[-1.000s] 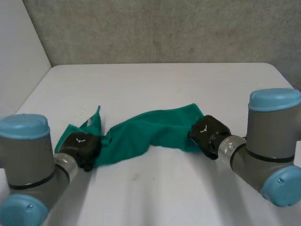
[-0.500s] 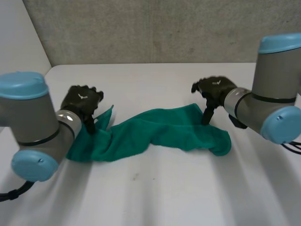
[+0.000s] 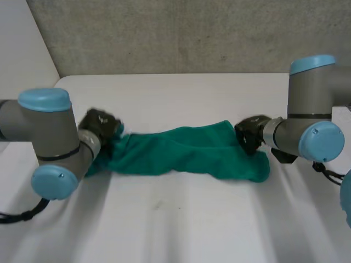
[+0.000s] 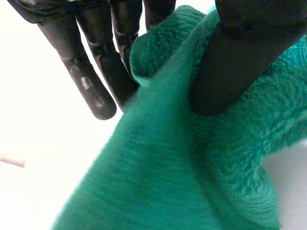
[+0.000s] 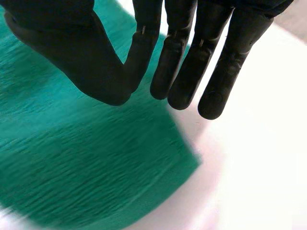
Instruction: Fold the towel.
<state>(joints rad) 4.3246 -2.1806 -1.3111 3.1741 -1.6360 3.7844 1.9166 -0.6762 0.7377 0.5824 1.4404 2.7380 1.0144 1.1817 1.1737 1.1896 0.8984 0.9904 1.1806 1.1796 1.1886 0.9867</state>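
One end of a green terry towel (image 3: 181, 150) sits pinched in the left robot hand (image 3: 100, 124); the right robot hand (image 3: 250, 134) hovers straight-fingered, empty.

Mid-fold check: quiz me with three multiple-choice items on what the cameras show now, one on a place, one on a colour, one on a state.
1. Where on the towel is the right hand?
A) its right end B) its middle C) its left end
2. What colour is the towel?
A) white B) green C) red
3. What is the left hand doing?
A) open, touching nothing B) pinching the towel C) curled, holding nothing
Answers: 1 A, the head view shows it at the right end; 2 B, green in every view; 3 B, its wrist view shows cloth between thumb and fingers.
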